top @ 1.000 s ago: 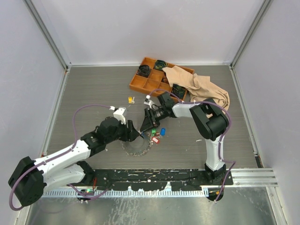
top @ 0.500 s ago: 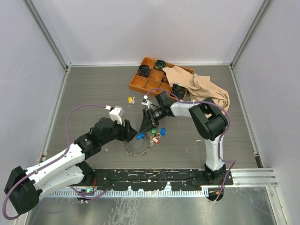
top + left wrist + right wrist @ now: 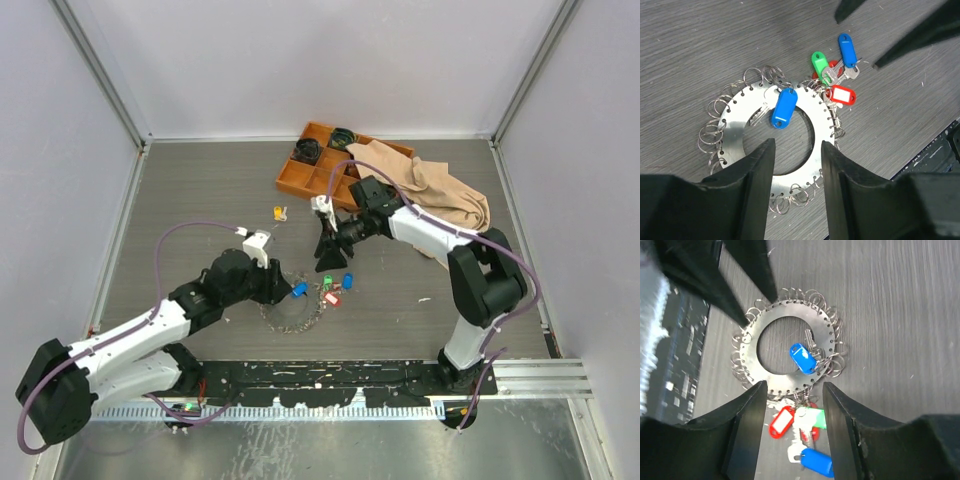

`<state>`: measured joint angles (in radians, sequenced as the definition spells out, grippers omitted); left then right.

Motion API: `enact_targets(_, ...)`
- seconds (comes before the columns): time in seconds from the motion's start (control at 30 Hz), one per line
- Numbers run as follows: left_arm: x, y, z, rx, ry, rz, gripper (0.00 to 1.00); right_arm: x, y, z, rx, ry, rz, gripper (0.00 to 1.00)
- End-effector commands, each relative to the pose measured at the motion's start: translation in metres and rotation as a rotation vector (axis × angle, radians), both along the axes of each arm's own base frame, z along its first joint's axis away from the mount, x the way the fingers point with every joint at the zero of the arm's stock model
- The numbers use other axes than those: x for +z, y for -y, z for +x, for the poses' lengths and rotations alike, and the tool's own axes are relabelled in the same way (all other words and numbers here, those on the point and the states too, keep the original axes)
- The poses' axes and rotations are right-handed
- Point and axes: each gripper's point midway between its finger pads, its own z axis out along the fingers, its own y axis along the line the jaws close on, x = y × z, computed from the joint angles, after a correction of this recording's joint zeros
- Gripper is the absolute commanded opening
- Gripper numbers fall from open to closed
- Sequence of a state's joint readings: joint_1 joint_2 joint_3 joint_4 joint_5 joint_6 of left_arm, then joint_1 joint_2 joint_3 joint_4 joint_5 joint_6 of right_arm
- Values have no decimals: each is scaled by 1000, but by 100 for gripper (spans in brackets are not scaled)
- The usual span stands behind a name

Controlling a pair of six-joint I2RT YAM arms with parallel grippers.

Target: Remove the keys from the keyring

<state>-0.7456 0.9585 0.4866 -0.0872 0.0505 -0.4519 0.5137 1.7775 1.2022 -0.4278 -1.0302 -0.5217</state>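
Overhead view: keyring [image 3: 290, 315] lies flat on the table [image 3: 200, 200] near the arm bases, with tagged keys [image 3: 335, 291] bunched at its right edge. I see the left gripper [image 3: 283, 287] over its far rim and the right gripper [image 3: 331, 260] farther right. Left wrist: jaws apart, empty, above the ring. Right wrist: jaws likewise apart, holding nothing, above ring and keys.
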Motion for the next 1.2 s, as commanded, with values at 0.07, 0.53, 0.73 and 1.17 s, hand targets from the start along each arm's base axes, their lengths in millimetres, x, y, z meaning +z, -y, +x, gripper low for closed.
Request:
enact_targets(0.07,13,9,13,7,36,-46,37,-12,-6,-13,390,576,64,54)
enact_targets(0.53,-4,-16,18,103,13,1,32,-48,-25,5,698,810,-30,28)
enact_targets(0.73,-9,-21,17,113,6,10,32,-64,-28,14,788,848,-82,30)
enact_targets(1.17,-8,-25,16,120,7,13,32,-73,-39,14,1020,970,-127,37)
